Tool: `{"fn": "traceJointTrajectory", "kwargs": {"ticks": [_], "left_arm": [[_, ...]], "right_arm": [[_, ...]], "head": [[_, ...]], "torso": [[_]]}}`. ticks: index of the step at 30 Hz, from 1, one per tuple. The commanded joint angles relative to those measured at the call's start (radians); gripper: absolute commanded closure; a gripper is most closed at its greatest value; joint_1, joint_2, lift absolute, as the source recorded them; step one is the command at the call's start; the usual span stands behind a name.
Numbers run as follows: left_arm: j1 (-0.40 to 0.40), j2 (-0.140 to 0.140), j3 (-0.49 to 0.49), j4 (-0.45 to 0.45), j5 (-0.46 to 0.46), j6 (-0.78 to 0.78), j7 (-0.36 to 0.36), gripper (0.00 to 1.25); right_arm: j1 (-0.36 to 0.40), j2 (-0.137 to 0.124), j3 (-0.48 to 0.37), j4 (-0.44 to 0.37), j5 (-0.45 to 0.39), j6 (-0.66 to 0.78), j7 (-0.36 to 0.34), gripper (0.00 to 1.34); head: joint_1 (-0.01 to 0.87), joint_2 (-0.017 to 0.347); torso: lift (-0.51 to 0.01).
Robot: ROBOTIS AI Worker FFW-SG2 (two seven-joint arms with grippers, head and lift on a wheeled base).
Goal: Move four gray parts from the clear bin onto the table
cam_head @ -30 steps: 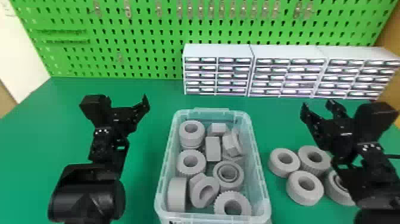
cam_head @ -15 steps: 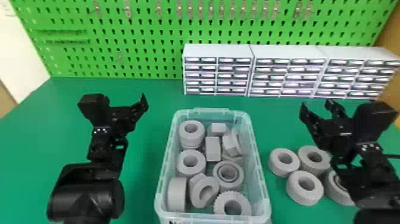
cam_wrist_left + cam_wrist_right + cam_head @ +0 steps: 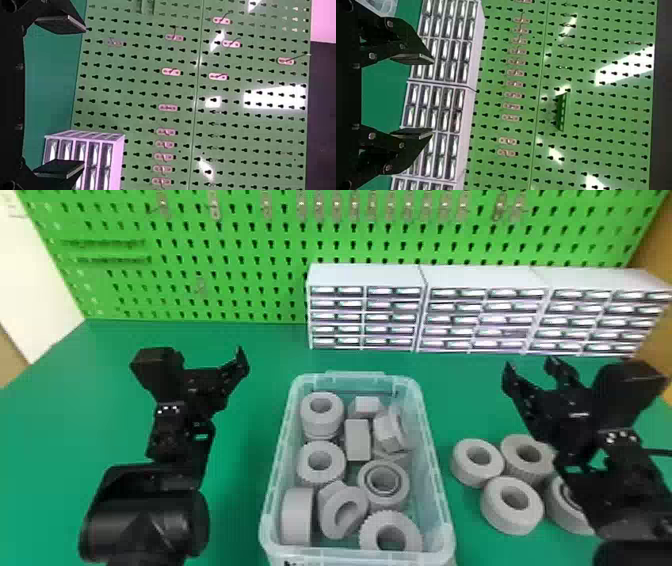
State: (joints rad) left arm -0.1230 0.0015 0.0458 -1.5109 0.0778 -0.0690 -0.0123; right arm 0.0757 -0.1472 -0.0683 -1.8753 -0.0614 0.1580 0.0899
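Green pegboard [image 3: 230, 250] fills the back of the workspace, above a green table [image 3: 50, 430]. White drawer units [image 3: 367, 317] stand in a row at the board's foot. Nearer, the clear bin [image 3: 434, 470] sits on the table, with a mix of gray rings and blocks loose inside.

Four gray parts are on the table, huddled on the robot's right of the bin: a smooth ring [image 3: 465, 474], a ribbed ring [image 3: 525, 474], a front ring [image 3: 510, 522] and a fourth ring [image 3: 557, 505]. That last one is partly behind the right arm; it seems to lie flat, as far as can be made out. With four out, the job looks finished, and backing off or waiting is all I'd expect next.

The parts look rigid and fairly light, unlikely to break. Smooth walls might slip, ribbed ones should grip better. Best hold is square across the outer sides, or one finger in the hole; an off-center pinch could roll a ring.

Both arms are bent up beside the bin, one on each side, pointing at the board. The left gripper [image 3: 84, 95] is empty, its fingers spread wide. The right gripper [image 3: 529, 365] also has its fingers parted, holding nothing.
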Motion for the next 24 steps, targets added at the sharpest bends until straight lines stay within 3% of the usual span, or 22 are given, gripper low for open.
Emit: {"fn": "traceJointTrajectory", "kwargs": {"ticks": [1, 24], "left_arm": [[-0.003, 0.0, -0.001, 0.0, -0.001, 0.0, 0.0, 0.09], [-0.001, -0.002, 0.006, 0.001, -0.012, 0.0, 0.0, 0.09]], "right_arm": [[-0.002, 0.0, 0.004, 0.001, 0.0, 0.0, 0.001, 0.61], [-0.016, -0.006, 0.021, 0.025, 0.0, 0.0, 0.001, 0.61]], "head": [[0.693, 0.072], [0.693, 0.072]], "torso": [[-0.052], [-0.052]]}}
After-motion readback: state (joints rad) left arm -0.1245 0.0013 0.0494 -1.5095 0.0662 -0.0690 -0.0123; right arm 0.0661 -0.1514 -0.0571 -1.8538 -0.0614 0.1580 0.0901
